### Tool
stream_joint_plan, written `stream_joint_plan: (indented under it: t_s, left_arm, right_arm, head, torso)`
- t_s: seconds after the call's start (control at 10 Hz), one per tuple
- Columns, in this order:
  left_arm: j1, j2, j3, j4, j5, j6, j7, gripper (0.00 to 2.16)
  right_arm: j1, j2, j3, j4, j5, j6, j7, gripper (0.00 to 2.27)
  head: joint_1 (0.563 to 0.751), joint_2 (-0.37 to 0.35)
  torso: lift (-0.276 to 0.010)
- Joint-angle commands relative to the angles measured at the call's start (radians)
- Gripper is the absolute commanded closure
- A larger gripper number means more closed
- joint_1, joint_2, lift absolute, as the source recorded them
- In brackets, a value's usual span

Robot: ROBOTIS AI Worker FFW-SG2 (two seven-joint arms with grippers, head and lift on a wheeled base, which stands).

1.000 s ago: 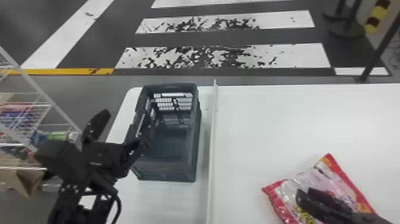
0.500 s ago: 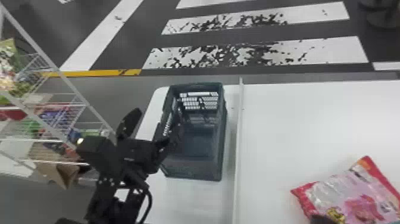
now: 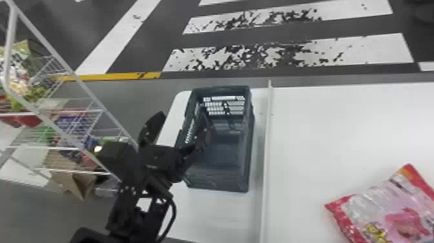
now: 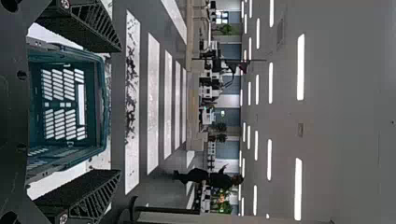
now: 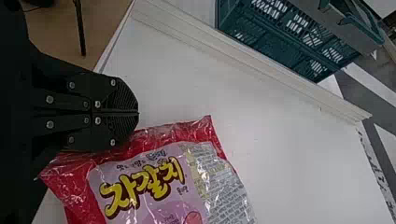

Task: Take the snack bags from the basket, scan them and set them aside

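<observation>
Jaws parted wide on nothing, the left gripper [image 4: 120, 110] hangs beside the basket [image 3: 219, 183], likely for reaching inside. The right gripper [image 5: 138, 112], jaws together and empty, is by the snack bag [image 5: 154, 186], lying to the right of the white ridge [image 3: 265, 161], probably to separate it from the basket.

Right tool [image 5: 137, 113], fingers together, beside the snack bag [image 5: 154, 186] on white table [image 5: 280, 144], basket [image 5: 275, 42] beyond
</observation>
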Motion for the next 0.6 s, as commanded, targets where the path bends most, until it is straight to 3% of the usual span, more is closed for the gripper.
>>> stream_joint_plan:
  t_s: [0.0, 0.5]
  left_arm:
    - [0.003, 0.001, 0.0, -0.004, 0.0, -0.002, -0.001, 0.07]
    - [-0.003, -0.007, -0.019, -0.007, -0.009, 0.001, -0.008, 0.07]
  right_arm:
    - [-0.002, -0.002, -0.018, 0.014, 0.01, -0.005, -0.014, 2.26]
    - [0.004, 0.001, -0.132, 0.033, 0.017, -0.023, -0.089, 2.26]
  head:
    - [0.695, 0.294]
    - [0.695, 0.155]
  torso:
    - [-0.075]
    - [-0.075]
